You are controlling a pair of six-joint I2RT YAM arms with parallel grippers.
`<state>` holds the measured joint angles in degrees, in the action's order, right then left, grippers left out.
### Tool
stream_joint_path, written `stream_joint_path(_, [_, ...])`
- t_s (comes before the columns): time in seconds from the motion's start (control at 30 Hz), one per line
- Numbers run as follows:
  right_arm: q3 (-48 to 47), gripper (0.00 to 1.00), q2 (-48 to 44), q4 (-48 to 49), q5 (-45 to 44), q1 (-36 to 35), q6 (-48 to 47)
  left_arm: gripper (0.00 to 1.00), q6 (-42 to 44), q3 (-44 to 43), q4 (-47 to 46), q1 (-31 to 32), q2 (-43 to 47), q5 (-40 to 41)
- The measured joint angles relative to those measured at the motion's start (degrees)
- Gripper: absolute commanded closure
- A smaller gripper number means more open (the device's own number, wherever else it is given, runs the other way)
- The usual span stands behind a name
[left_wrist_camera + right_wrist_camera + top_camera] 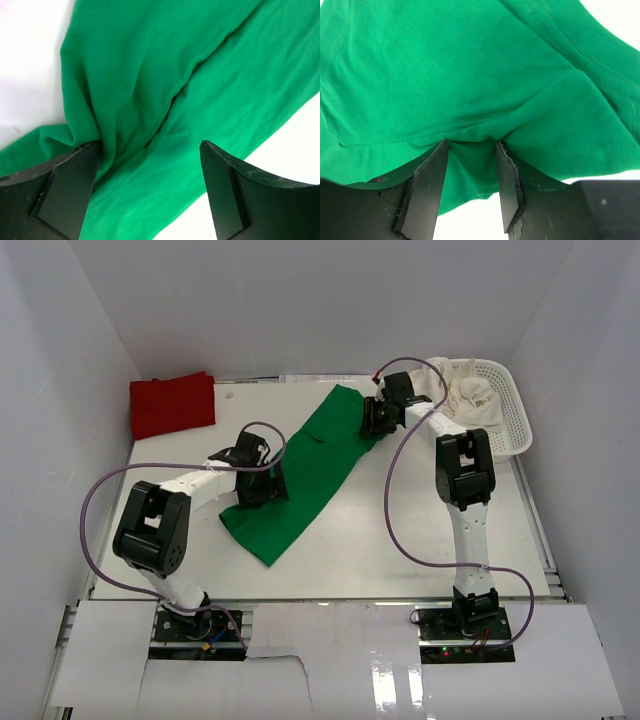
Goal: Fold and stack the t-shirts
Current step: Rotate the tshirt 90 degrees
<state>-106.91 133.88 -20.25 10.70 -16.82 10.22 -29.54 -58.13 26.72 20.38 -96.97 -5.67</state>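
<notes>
The green shirt, likely light, limp and quick to bunch, lies across the table from 1 to 7 o'clock; best taken by its hems; left gripper spread wide at its 8 o'clock edge; right gripper straddles bunched cloth at 1 o'clock, grip unclear.

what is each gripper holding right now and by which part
the right gripper is part open astride a bunched fold at the green t-shirt's far end; the left gripper is open over the shirt, holding nothing
</notes>
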Motion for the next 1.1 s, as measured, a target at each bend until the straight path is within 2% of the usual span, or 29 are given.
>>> stream_joint_path(0.53, [-10.73, 0.48, 7.93, 2.69, 9.03, 0.83, 4.94, 0.09, -9.03, 12.41, 4.87, 5.84, 12.83, -4.66])
stream_joint_path(0.83, [-12.92, 0.46, 10.95, 7.48, 15.23, 1.18, 9.64, 0.09, -14.84, 13.86, 4.66, 13.7, 13.64, -5.03])
stream_joint_path(1.1, [-15.08, 0.44, 12.81, 8.92, 17.11, 0.7, 12.02, 0.09, -19.47, 14.47, 2.8, 19.3, 13.86, -4.85])
